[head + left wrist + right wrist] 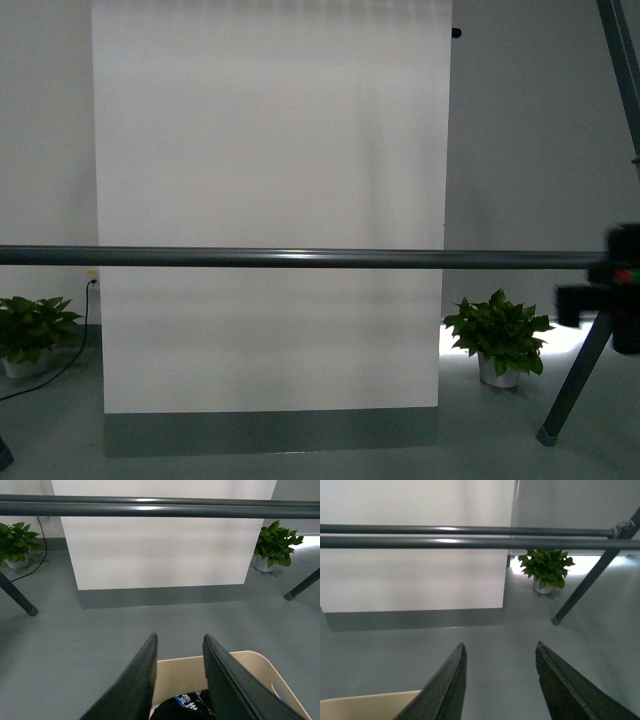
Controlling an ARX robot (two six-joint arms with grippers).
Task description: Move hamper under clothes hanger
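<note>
The clothes hanger (300,257) is a dark grey rack whose long bar crosses the front view, with a slanted leg at the right. In the left wrist view the hanger bar (160,507) runs across ahead of me. My left gripper (180,641) is open over the beige hamper (180,675), which holds dark cloth with a blue label. The hamper sits on the floor short of the bar. My right gripper (501,650) is open over bare floor, with a corner of the hamper (365,705) beside it and the hanger bar (470,537) ahead.
A tall white panel (270,200) stands behind the rack. Potted plants sit on the floor at the left (30,335) and right (500,335). A black cable (60,365) trails by the left plant. A rack leg's foot (31,611) rests on the grey floor.
</note>
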